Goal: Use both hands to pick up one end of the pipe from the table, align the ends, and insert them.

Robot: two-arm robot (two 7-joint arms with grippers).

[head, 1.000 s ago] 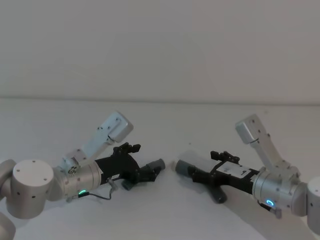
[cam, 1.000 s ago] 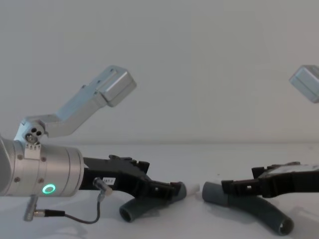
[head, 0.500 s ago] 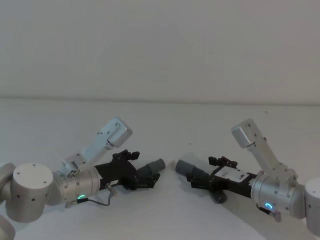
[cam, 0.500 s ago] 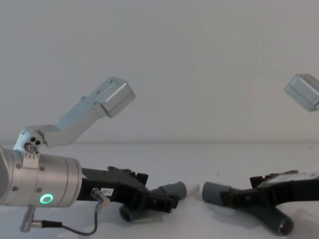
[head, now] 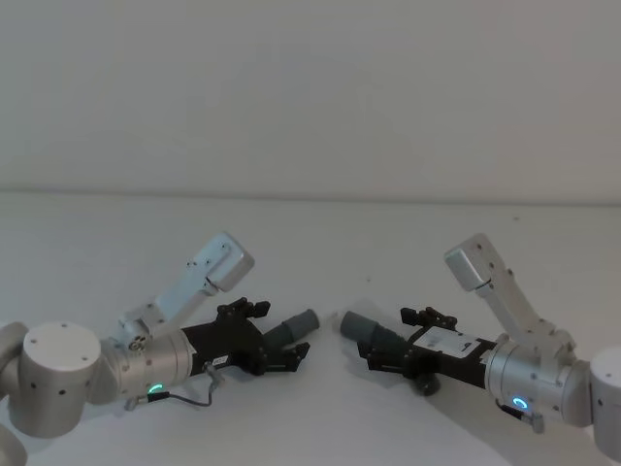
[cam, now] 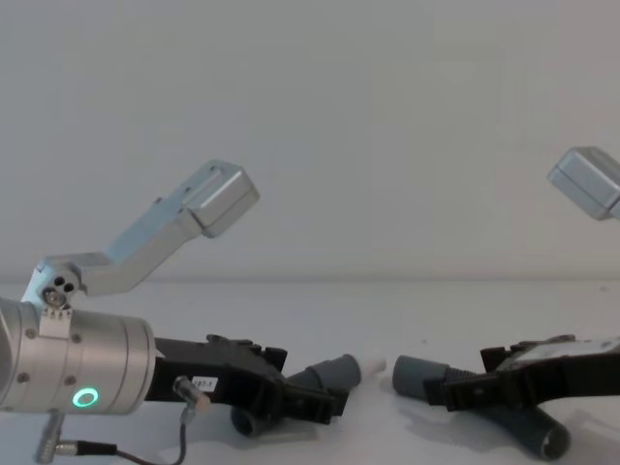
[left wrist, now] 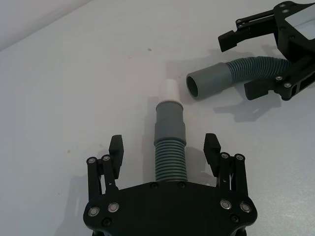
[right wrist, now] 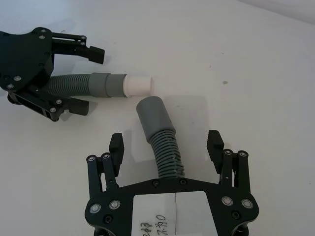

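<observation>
Hoses (left wrist: 171, 160), ribbed and grey, lie ungripped between wide-open left pincer (left wrist: 164, 142) and right pincer (right wrist: 166, 139)

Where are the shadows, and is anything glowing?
Left wrist view: soft shadow on the table beside the longer hose piece. Right wrist view: pale shadow beside its cuff. Chest view: a green ring light glows on the left arm.

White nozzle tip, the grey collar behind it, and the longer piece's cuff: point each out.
white nozzle tip (left wrist: 173, 89), left wrist view, mid side.
grey collar (left wrist: 170, 123), left wrist view, smooth wall.
cuff (right wrist: 153, 117), right wrist view, smooth outer wall.
</observation>
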